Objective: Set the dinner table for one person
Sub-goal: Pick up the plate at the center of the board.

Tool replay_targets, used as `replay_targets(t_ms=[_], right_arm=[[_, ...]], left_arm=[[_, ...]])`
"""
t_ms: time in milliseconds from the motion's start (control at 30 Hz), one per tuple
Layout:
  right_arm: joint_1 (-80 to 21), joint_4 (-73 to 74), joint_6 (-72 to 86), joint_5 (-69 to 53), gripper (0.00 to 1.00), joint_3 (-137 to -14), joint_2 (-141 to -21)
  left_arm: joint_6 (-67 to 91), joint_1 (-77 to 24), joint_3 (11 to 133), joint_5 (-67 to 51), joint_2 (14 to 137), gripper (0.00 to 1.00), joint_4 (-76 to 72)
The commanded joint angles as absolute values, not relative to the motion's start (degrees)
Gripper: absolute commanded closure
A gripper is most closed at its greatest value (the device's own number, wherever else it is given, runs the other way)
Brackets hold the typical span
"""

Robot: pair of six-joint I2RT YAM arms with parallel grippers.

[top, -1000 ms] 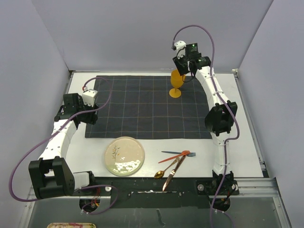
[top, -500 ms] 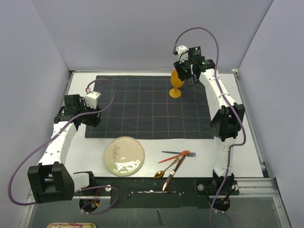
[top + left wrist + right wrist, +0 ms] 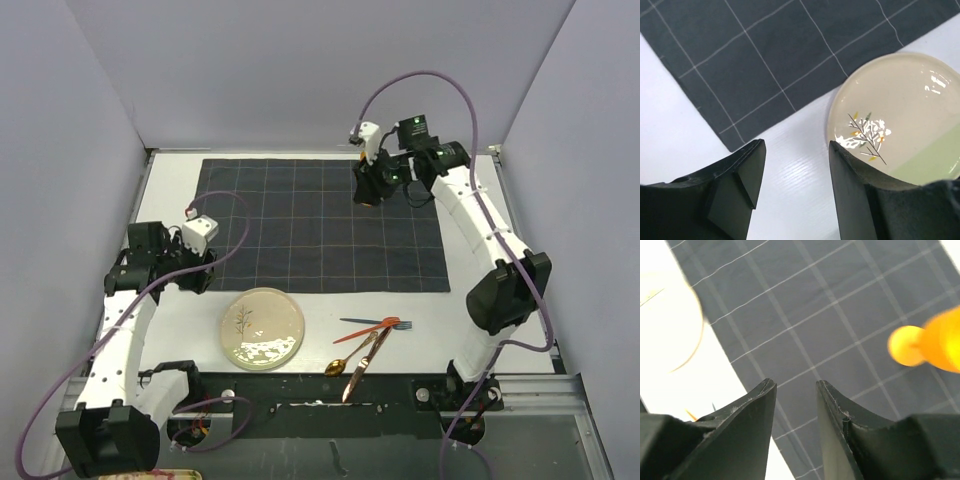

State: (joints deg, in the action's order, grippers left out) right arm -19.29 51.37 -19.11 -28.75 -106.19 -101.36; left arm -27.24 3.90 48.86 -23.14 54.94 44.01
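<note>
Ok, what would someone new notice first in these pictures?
The dark grey grid cloth fills the middle of the white table, with a bright orange goblet towards its far right. On the table's near side lie a cream plate with a plant motif and, right of it, a cluster of cutlery.

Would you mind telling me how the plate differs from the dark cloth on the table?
The plate is round; the cloth is rectangular. The plate is cream with a sprig motif and a pale green band; the cloth is dark grey with a thin light grid. The cloth is far larger than the plate. Both lie flat on the white dinner table.
</note>
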Motion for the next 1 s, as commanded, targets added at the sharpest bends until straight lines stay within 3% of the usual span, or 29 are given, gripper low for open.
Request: replay_targets(t_ms=[0, 167, 500, 967], right_arm=[[-24.7, 61.5, -24.8, -37.4, 0.63, -103.1, -103.6], [-29.3, 54.4, -23.0, -36.3, 0.62, -94.4, -101.0], [-38.5, 52.7, -21.8, -34.3, 0.62, -94.2, -106.2], [-44.0, 46.7, -15.4, -28.1, 0.62, -95.0, -114.1]], left_arm=[[-29.3, 4.0, 47.9, -27.3, 55.7, 0.49, 46.4], [-30.0, 4.0, 49.6, -29.4, 57.1, 0.49, 49.2], [-36.6, 4.0, 48.4, -33.0, 55.0, 0.49, 53.9], [-34.7, 4.1, 42.5, -16.2, 42.0, 0.48, 53.0]])
